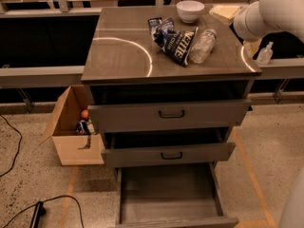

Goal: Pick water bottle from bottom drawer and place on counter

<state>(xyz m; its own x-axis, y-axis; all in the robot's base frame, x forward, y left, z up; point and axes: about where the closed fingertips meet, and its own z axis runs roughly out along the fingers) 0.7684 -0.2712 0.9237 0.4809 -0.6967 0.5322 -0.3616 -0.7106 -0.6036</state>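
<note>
One water bottle point(203, 45) lying on the counter point(123, 56) against a chip bag point(176, 42), gripper point(251, 45) above the counter's right end, apart from the bottle, grip state cannot be told

The arm point(273, 8) is showing as thick, smooth white shells — rounded, greying in shadow. The gripper is hiding behind its blunt end, upper right.
</note>
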